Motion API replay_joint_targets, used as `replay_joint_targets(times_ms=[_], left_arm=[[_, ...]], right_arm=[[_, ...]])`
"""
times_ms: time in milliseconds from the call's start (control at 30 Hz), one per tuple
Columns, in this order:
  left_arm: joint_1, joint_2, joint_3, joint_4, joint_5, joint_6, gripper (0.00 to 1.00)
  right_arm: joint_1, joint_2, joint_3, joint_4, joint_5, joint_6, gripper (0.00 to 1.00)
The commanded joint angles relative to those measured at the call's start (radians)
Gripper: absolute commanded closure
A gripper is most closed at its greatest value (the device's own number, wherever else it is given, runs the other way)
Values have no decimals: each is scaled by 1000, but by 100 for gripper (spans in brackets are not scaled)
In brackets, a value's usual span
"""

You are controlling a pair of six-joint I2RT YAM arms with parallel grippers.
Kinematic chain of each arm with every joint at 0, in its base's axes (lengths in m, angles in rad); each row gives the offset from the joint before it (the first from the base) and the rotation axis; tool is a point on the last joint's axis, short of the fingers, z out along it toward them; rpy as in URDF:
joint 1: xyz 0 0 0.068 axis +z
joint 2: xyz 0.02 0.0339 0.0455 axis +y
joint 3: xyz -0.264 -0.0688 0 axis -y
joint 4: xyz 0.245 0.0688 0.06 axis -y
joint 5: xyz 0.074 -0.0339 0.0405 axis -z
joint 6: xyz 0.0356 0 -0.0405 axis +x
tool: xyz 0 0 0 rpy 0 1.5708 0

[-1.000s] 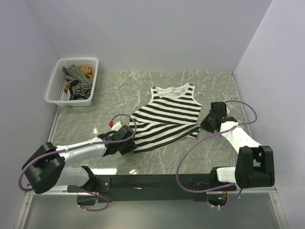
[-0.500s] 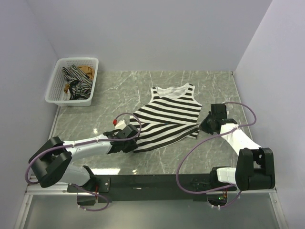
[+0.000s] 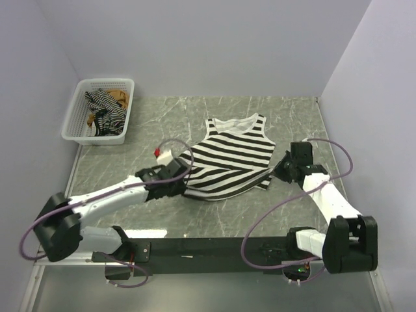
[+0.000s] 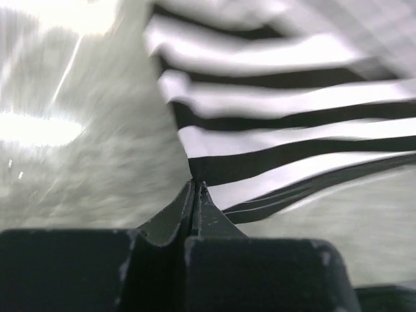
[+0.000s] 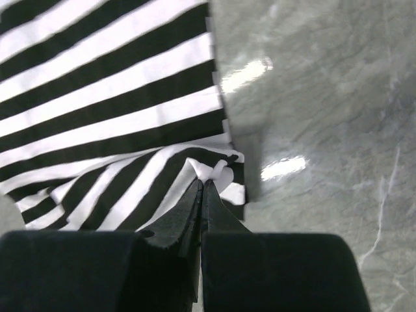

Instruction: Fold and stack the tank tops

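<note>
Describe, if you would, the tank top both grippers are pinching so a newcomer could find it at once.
On the grey marble table, look at the middle. The tank top lies spread there, left gripper and right gripper pinching its near corners. Broad black-and-white stripes set it apart from the tops bundled in the white basket at the far left.

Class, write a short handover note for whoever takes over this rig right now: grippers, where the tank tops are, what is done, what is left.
Left gripper: shut on the near-left hem corner of the black-and-white striped top.
Right gripper: shut on the same top's near-right hem corner.
That top lies on the table, its lower part rumpled.
The dark striped top and the tan top lie bunched in the basket, far left.
Done: nothing folded or stacked.
Left: fold all three, then stack them.
</note>
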Motion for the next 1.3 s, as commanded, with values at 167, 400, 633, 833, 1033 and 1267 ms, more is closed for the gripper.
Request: replay_joint_targets(times_ms=[167, 400, 633, 833, 1033, 1267], left_arm=[[60, -213, 365, -140, -185, 137, 99], [198, -200, 587, -24, -170, 238, 100], [477, 51, 873, 306, 60, 335, 99], [674, 562, 1440, 379, 328, 354, 99], [789, 654, 1681, 484, 479, 291, 100], [817, 362, 1298, 514, 491, 358, 99]], right_arm=[[-5, -265, 182, -150, -107, -20, 100], [-7, -209, 532, -147, -156, -6, 100], [-7, 224, 1014, 20, -260, -14, 100], [-7, 748, 1806, -21, -315, -58, 100], [-5, 775, 1807, 268, -320, -22, 100], [-10, 527, 1534, 239, -282, -78, 100]])
